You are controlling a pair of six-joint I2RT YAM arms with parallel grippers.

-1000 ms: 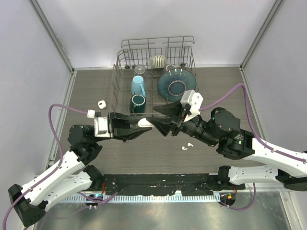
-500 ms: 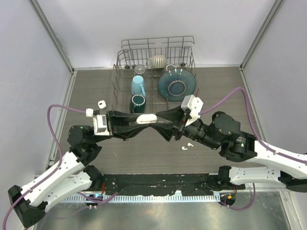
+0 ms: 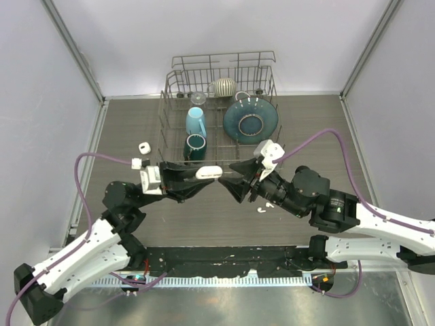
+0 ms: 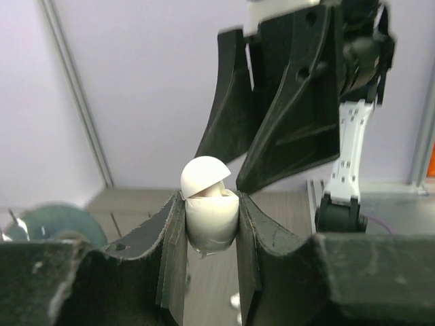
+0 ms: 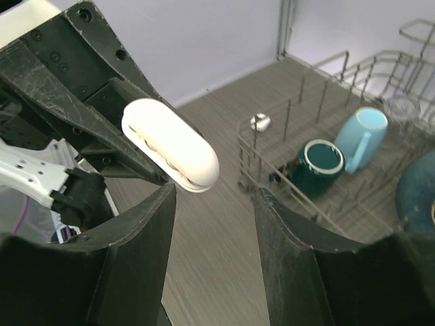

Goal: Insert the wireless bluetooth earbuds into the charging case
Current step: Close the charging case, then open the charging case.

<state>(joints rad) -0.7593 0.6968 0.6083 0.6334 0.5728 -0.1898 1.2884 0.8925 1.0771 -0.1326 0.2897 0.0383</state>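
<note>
The dark table (image 3: 319, 129) is the widest thing in front of me, with the wire dish rack (image 3: 224, 62) at its far side, which is no concern of mine here. My two arms meet in front of that rack, nose to nose.

My left gripper (image 3: 198, 178) is clenched on the charging case (image 3: 209, 172), pinching its body from both sides. The case is up off the table. Its long axis runs along the line between my hands, with the free end aimed at my right. In the left wrist view, its domed lid (image 4: 204, 175) looks lifted a crack.

My right gripper (image 3: 231, 182) has its jaws apart, wider than the case's rounded end, and carries nothing. That end sits just at their mouth — I cannot tell whether a finger brushes it.

Smallest of all are the wireless bluetooth earbuds (image 3: 260, 210). Two show plainly, lying on the table just beside my right arm, behind the jaws and apart from the case. I judge my right hand the nearer one to fetch them — it would have to turn back and down, away from the case, while my left holds the case steady.
</note>
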